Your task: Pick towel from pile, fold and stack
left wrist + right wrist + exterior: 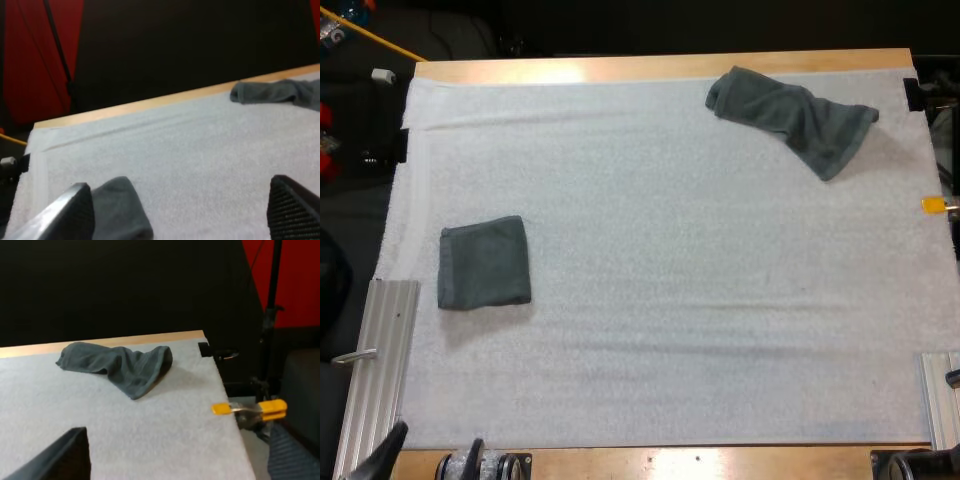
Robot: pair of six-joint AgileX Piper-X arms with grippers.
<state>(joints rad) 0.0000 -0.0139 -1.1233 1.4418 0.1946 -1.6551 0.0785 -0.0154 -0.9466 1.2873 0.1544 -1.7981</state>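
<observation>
A dark grey-green towel, folded into a square [483, 262], lies on the left part of the white mat [670, 300]. A crumpled towel [790, 115] lies at the far right of the mat. My left gripper [436, 440] is high at the near left edge, short of the folded towel. In the left wrist view its fingers [65, 215] stand wide apart around nothing, with the folded towel [120, 207] just ahead and the crumpled towel [280, 92] far off. My right gripper [180, 450] is open above bare mat, well short of the crumpled towel [120, 365].
Aluminium rails stand at the mat's near left [380, 360] and near right [940, 395]. The wooden table edge [660, 68] runs along the far side. A yellow clamp [255, 409] sticks out past the mat's right edge.
</observation>
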